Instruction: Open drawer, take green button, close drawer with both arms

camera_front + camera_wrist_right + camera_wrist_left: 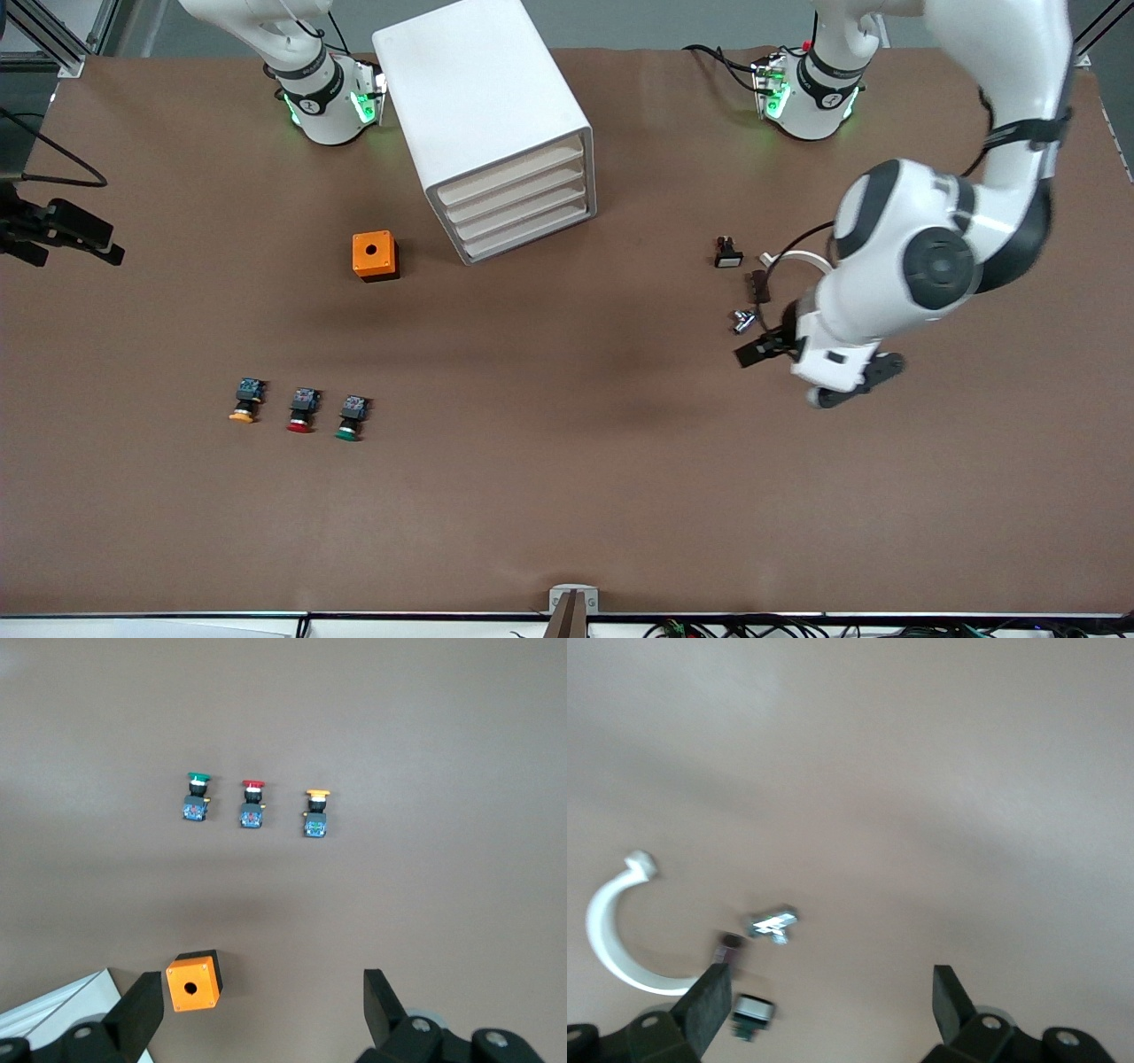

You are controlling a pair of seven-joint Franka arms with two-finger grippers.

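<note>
The white four-drawer cabinet [493, 124] stands near the arms' bases. All its drawers are pushed in, the third drawer [524, 216] from the top among them. The green-capped button [352, 418] [197, 796] lies on the brown table, at the end of a row of three. My left gripper [766, 350] [828, 1005] hangs open and empty over small parts at the left arm's end. My right gripper [261, 1005] is open and empty, high over the table beside the orange box; the front view shows it at its far left edge.
A red-capped button [302, 410] and an orange-capped one [247, 400] lie beside the green one. An orange box [375, 255] [192, 981] with a round hole sits beside the cabinet. Under the left gripper lie a white hook [611, 935], a metal part [772, 923] and a white-capped switch [728, 254].
</note>
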